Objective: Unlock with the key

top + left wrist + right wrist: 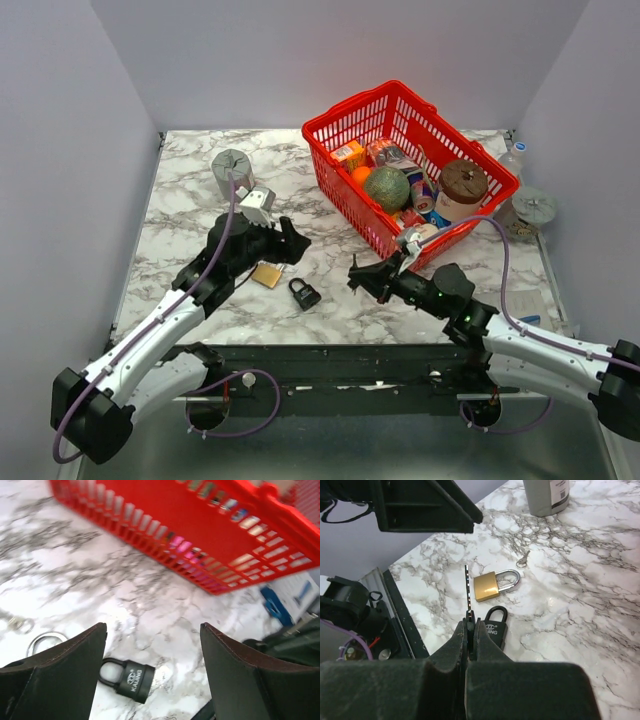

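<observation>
- My right hand (471, 624) is pinched fully closed on the key (467, 587). Its head is buried between the fingers, and the toothed blade stands out beyond them, off the tabletop (580, 610).
- My left hand (152, 630) hangs with its fingers spread wide and nothing between them, over the black padlock (127, 677).
- As I judge it, a lock needs bracing first. I'd lower the left hand around the padlock's body and clamp its flat sides, leaving the keyway end free and turned toward the right hand.
- Then I'd line the blade up with the keyway and feed it slowly. The blade is thin, so a sideways push could twist it in the grip.
- I cannot tell which lock this key fits.
- Count:
  - two padlocks, the black one and a brass padlock (490, 586) just beside it
  - two keys, the held one and a loose key (523, 559) beyond the brass padlock
  - one red basket (340, 185)
  - one grey canister (232, 170)
</observation>
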### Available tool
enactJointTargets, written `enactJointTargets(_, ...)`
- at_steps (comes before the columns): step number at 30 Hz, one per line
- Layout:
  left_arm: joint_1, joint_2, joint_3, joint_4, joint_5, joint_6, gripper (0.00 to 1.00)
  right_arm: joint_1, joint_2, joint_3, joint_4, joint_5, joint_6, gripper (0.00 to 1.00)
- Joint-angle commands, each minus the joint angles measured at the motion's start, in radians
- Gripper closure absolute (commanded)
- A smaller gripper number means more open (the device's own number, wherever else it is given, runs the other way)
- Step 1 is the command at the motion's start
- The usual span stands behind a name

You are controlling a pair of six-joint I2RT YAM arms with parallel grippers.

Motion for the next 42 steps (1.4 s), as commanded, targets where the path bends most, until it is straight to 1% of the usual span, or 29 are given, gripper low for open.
enactJointTargets(1, 0.001, -0.031, -0.043, -0.138, -0.285, -0.180, 0.19, 0.001, -0.019, -0.037, -0.024, 0.057, -0.044, 0.99)
enactJointTargets(3, 0.001, -0.025, -0.075, -0.171, -0.301, -0.243, 0.20, -0.001, -0.019, -0.043, -0.021, 0.058, -0.053, 0.99)
enactJointTargets(4, -0.001, -0.015, -0.089, -0.172, -0.301, -0.302, 0.20, 0.001, -0.019, -0.045, -0.017, 0.055, -0.056, 0.99)
enactJointTargets(7, -0.018, 0.024, -0.143, -0.166, -0.293, -0.411, 0.21, -0.001, -0.019, -0.048, -0.013, 0.051, -0.059, 0.99)
enactJointTargets(13, -0.114, 0.130, -0.184, -0.169, -0.310, -0.553, 0.21, -0.001, -0.077, -0.054, -0.043, 0.043, -0.053, 0.99)
enactJointTargets(18, -0.133, 0.166, -0.246, -0.077, -0.298, -0.643, 0.20, 0.001, -0.141, -0.066, -0.076, 0.068, -0.061, 0.99)
enactJointTargets(23, -0.139, 0.251, -0.253, -0.014, -0.284, -0.646, 0.18, 0.001, -0.170, -0.074, -0.089, 0.077, -0.061, 0.99)
enactJointTargets(28, -0.171, 0.356, -0.197, -0.006, -0.287, -0.614, 0.17, -0.001, -0.171, -0.074, -0.094, 0.081, -0.059, 0.99)
enactJointTargets(32, -0.193, 0.410, -0.148, 0.006, -0.293, -0.594, 0.17, -0.001, -0.164, -0.071, -0.094, 0.081, -0.056, 0.99)
enactJointTargets(40, -0.229, 0.514, -0.034, -0.043, -0.331, -0.508, 0.17, 0.001, -0.173, -0.074, -0.103, 0.080, -0.056, 0.99)
enactJointTargets(42, -0.240, 0.525, -0.002, -0.084, -0.362, -0.482, 0.17, 0.001, -0.174, -0.074, -0.106, 0.107, -0.058, 0.99)
